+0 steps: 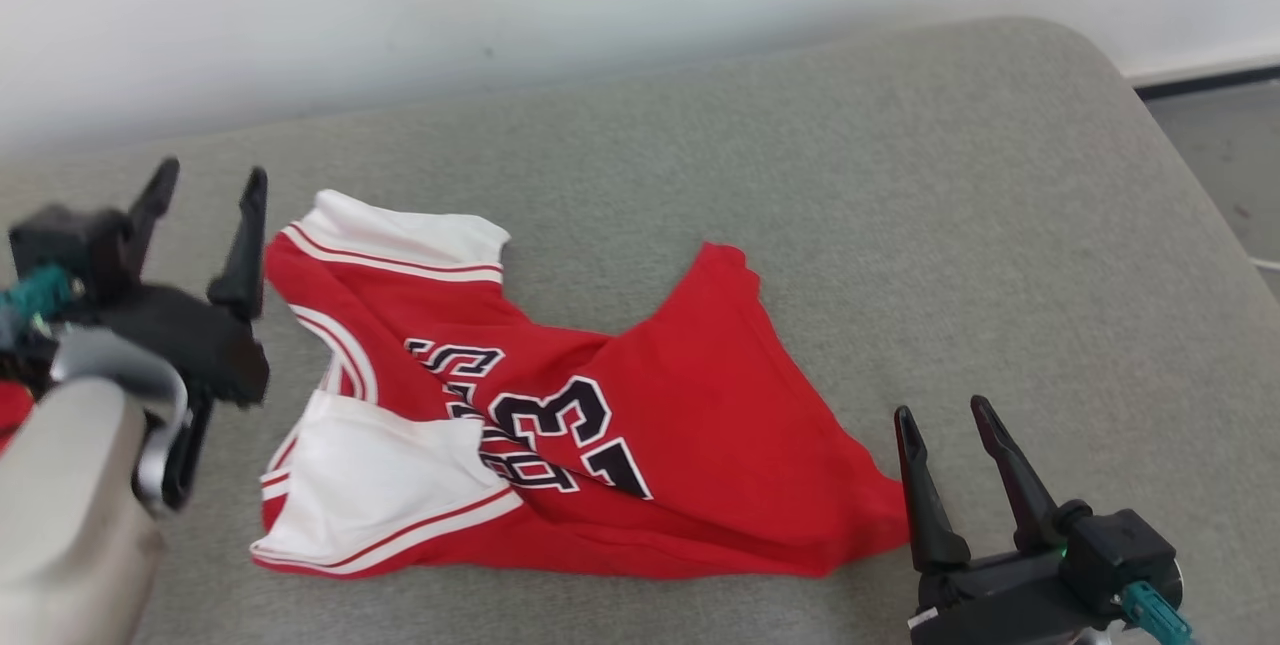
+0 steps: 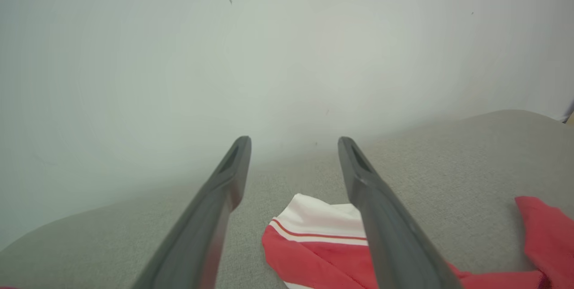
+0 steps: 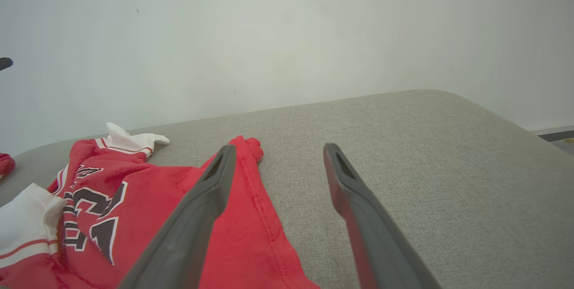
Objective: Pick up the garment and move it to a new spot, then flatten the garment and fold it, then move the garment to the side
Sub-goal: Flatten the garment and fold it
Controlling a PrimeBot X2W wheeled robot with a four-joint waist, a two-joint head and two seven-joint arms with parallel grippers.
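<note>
The garment (image 1: 560, 405) is a red jersey with white sleeve panels and dark numbers, lying crumpled on the grey cushion (image 1: 900, 225). My left gripper (image 1: 210, 180) stands open just left of the jersey's upper white sleeve, with nothing between its fingers. In the left wrist view that sleeve (image 2: 323, 230) lies below the open left gripper (image 2: 293, 141). My right gripper (image 1: 940, 415) is open at the jersey's lower right corner, beside the hem. In the right wrist view the right gripper (image 3: 277, 148) is over the cushion, with its left finger above the garment (image 3: 148, 217).
A pale wall (image 1: 500, 5) runs along the cushion's far edge. The cushion's rounded right corner drops to grey floor (image 1: 1230, 145). A scrap of another red cloth (image 1: 12, 410) shows at the far left by my left forearm.
</note>
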